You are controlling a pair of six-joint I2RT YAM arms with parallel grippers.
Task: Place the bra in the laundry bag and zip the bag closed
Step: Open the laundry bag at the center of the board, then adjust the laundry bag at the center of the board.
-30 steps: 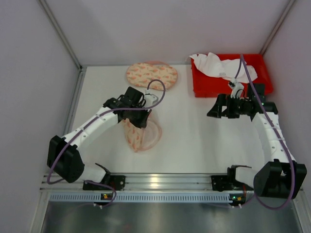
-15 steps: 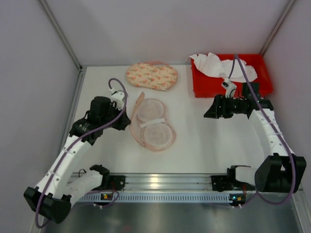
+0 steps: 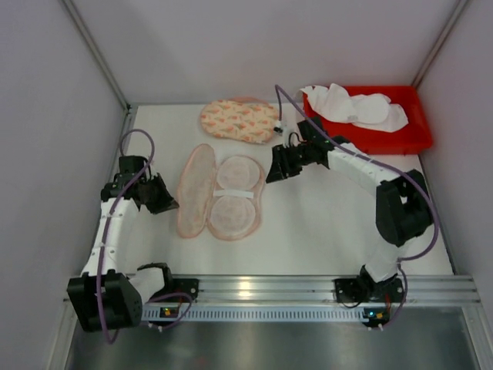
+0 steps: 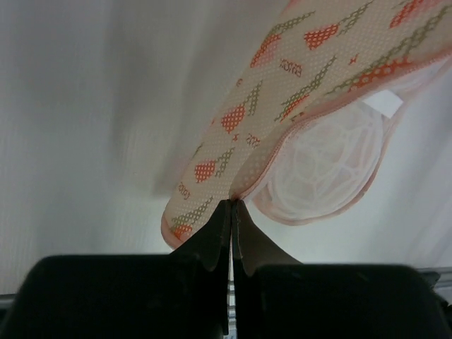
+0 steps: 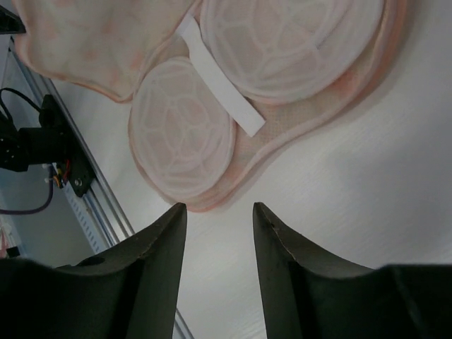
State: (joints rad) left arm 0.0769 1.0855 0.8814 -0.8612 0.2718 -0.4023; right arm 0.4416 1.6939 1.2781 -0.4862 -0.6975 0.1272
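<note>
Tightly closed, the left gripper (image 4: pixel 232 205) pinches the edge of the laundry bag's (image 3: pixel 231 196) patterned flap (image 4: pixel 282 78), which lies laid open. Just beyond the right gripper's (image 5: pixel 219 208) half-spread, empty fingers lie the bag's two mesh cups (image 5: pixel 183 138). The white bra (image 3: pixel 350 104) lies in the red bin (image 3: pixel 370 142), behind those fingers.

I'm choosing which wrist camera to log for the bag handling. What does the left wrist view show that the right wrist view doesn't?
Only the left wrist: the printed side of the patterned flap. Only the right wrist: the right tool, open with nothing between its fingers, and both mesh domes together, a white strap crossing between them. Both: the left tool at the flap's edge, the laundry bag lying open, one mesh dome, and the white table.
</note>
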